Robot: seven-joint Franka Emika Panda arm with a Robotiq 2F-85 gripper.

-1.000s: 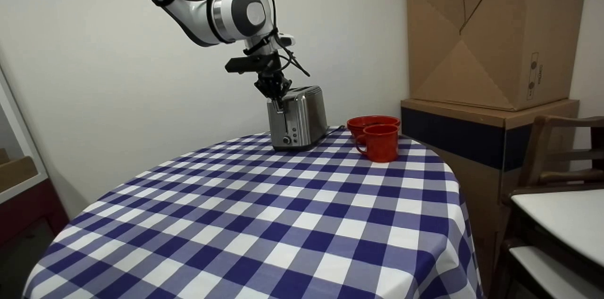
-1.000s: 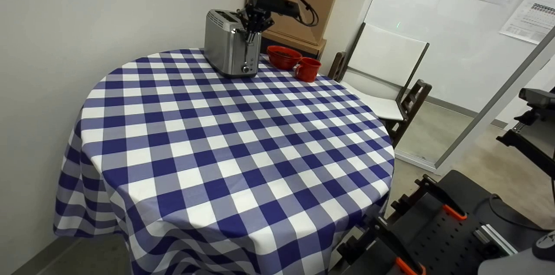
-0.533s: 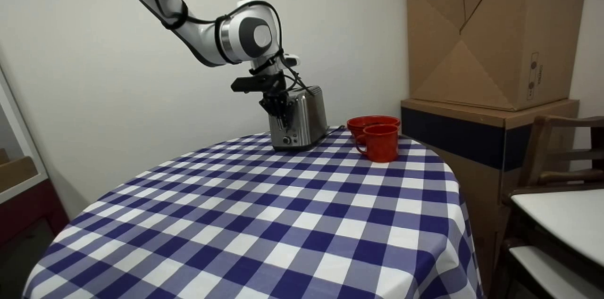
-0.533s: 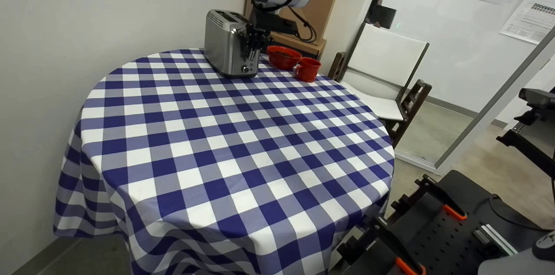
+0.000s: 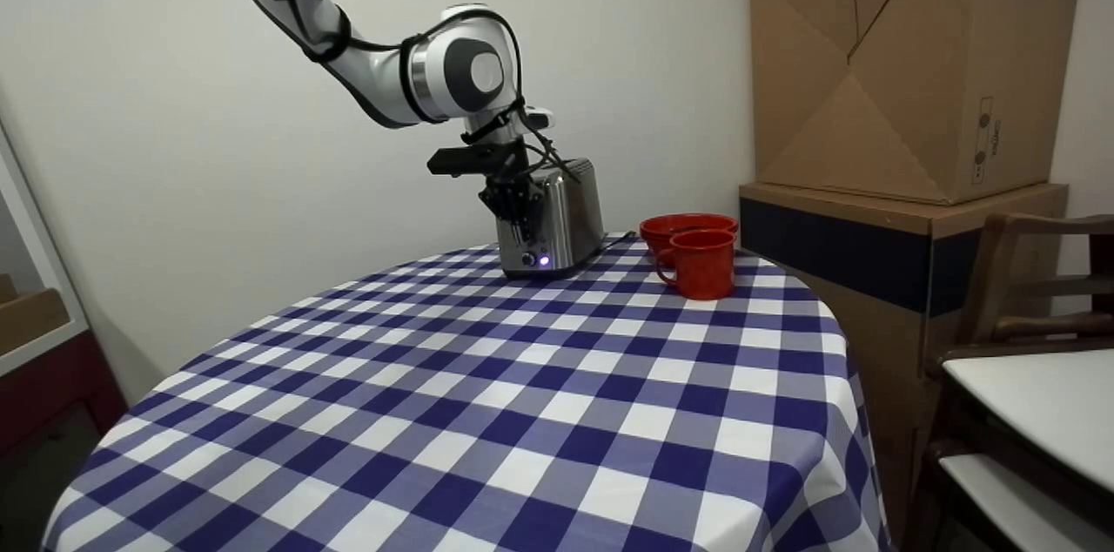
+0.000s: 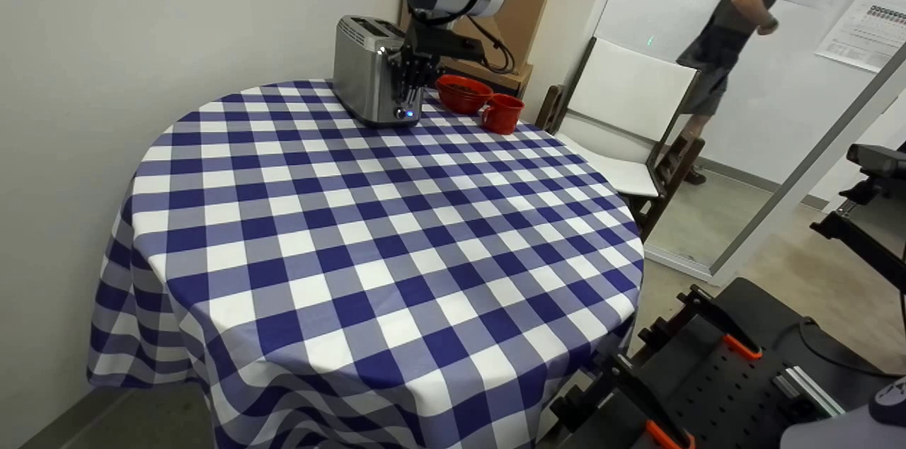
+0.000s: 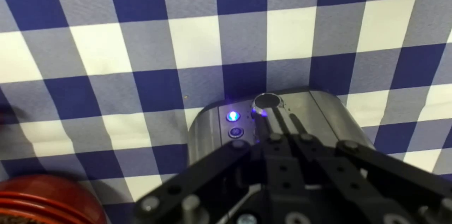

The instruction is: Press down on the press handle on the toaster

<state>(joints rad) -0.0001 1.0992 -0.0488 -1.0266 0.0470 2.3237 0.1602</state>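
End effector: gripper (image 7: 281,118), single arm, fingers (image 7: 273,123) pointing down and lying together, nothing seen between them; set before the narrow control face of the toaster (image 5: 578,212).

Press handle: hidden by the gripper in all views; judged to lie at or directly beneath the fingertips, its travel straight down the face. Contact cannot be told.

Knob (image 7: 267,101), chrome rim: just below the fingertips, partly covered by them in the wrist view.

Lit button (image 7: 233,116), blue-violet: beside the fingertips, low on the face. Probably a sign that the handle is down and caught, the task all but done.

Unlit button (image 7: 236,132): same side of the fingers, directly above the lit one.

Toaster body, metal, upright: behind the fingers, long axis level and running back from them, square to the line of the press. Further push downward would likely meet the knob; the next move seems to call for lifting straight up, off the face.

Bowl (image 5: 687,223), red: well apart from the gripper, on the lit button's side.

Mug (image 5: 703,265), red: same side, beside the bowl
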